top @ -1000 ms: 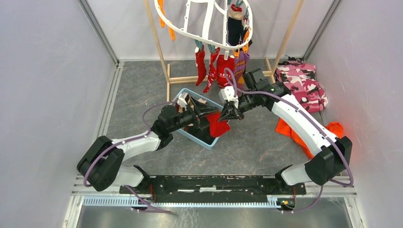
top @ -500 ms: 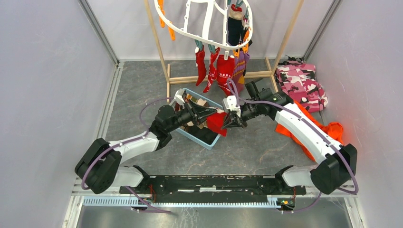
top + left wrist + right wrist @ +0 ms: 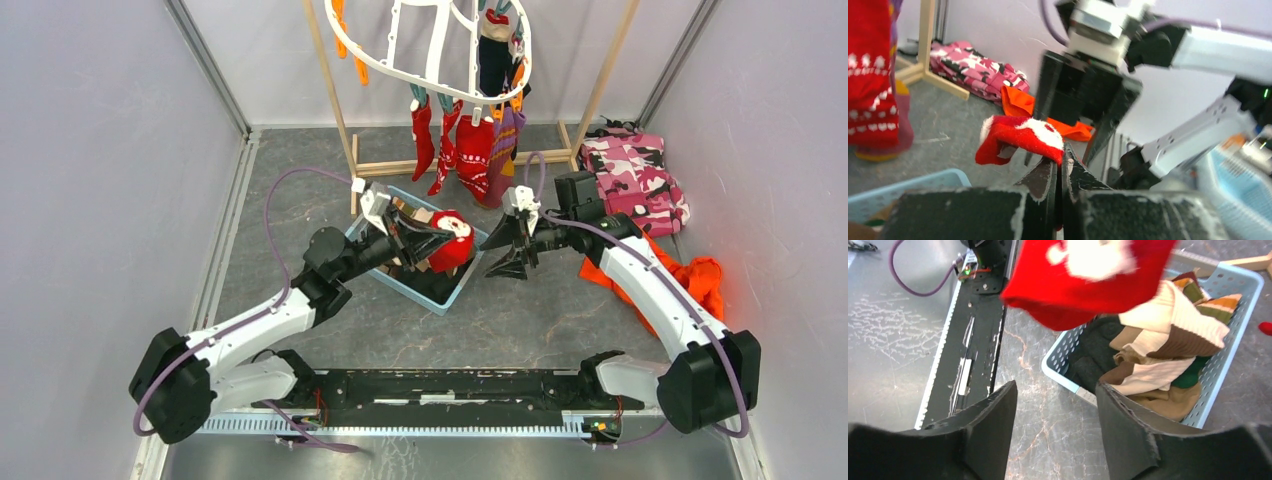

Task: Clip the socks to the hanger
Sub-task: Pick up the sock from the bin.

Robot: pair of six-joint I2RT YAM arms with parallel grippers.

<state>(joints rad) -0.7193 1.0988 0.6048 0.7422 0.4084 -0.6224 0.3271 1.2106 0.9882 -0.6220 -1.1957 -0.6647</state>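
Note:
A red sock with white patches (image 3: 455,240) hangs over the blue basket (image 3: 441,297), and my left gripper (image 3: 447,238) is shut on it. The left wrist view shows the sock (image 3: 1018,137) pinched at its edge between the closed jaws of the left gripper (image 3: 1060,152). My right gripper (image 3: 489,259) stands open just right of the sock, apart from it. In the right wrist view the right gripper (image 3: 1055,395) is empty, with the sock (image 3: 1083,275) above it. The white hanger (image 3: 430,75) hangs at the top with red socks (image 3: 474,150), a purple sock (image 3: 510,135) and a navy sock (image 3: 492,62) clipped on.
The basket (image 3: 1058,367) holds beige-brown striped, dark and green socks (image 3: 1168,340). A wooden pole rack (image 3: 340,100) carries the hanger. A pink camouflage garment (image 3: 635,175) and an orange cloth (image 3: 700,275) lie at the right. Grey walls enclose the floor.
My left gripper shut on the red sock that the right gripper held. The right gripper let go, opened and backed off to the right. The left gripper rose and turned.

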